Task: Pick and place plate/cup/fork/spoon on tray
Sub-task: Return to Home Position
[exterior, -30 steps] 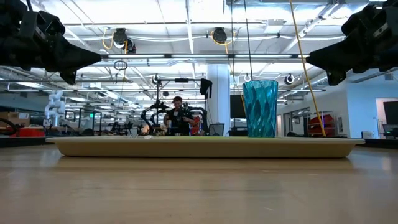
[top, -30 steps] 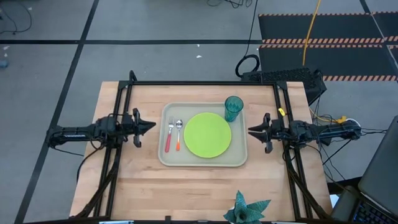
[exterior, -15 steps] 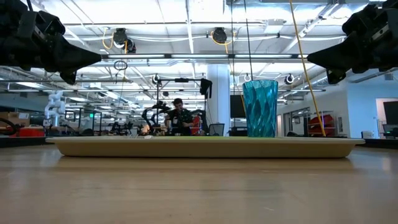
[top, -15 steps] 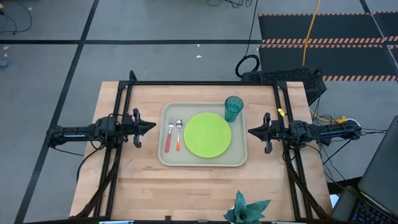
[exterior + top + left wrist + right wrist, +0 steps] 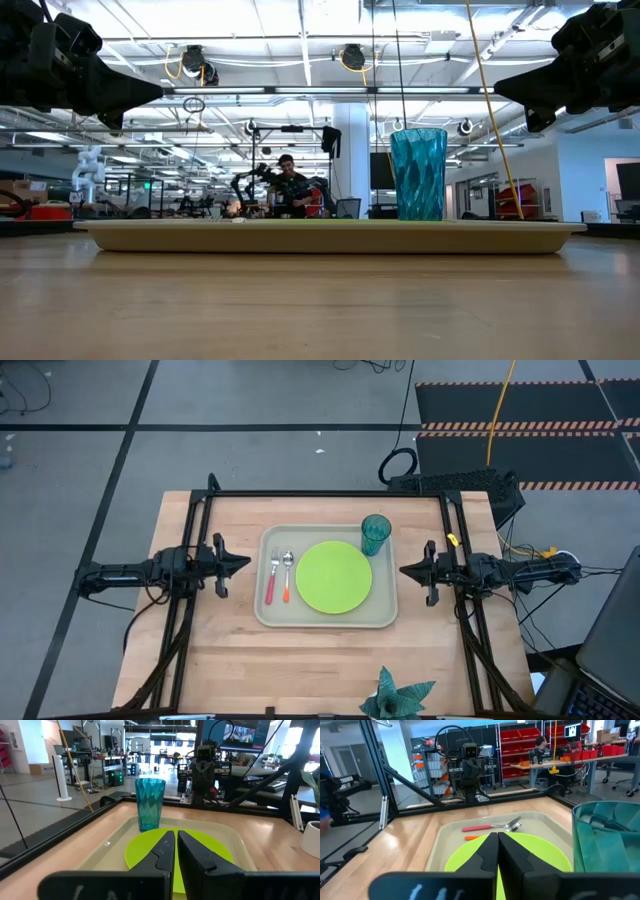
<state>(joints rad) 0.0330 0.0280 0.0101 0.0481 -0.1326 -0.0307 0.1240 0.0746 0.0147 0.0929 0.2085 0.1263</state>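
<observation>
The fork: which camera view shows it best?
High view: the fork lies whole on the tray, beside the spoon. The right wrist view shows it at a low angle; the low and left wrist views do not.

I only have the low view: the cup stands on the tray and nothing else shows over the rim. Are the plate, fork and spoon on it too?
Observer: Yes. From above, the plate lies flat in the middle of the tray, beside the cup.
Operator: And the cutlery?
Observer: The fork and spoon lie side by side on the tray, between the plate and the left arm's end.
Operator: Is either hand carrying anything?
Observer: No. The left hand and right hand are both shut and empty, one off each end of the tray.
</observation>
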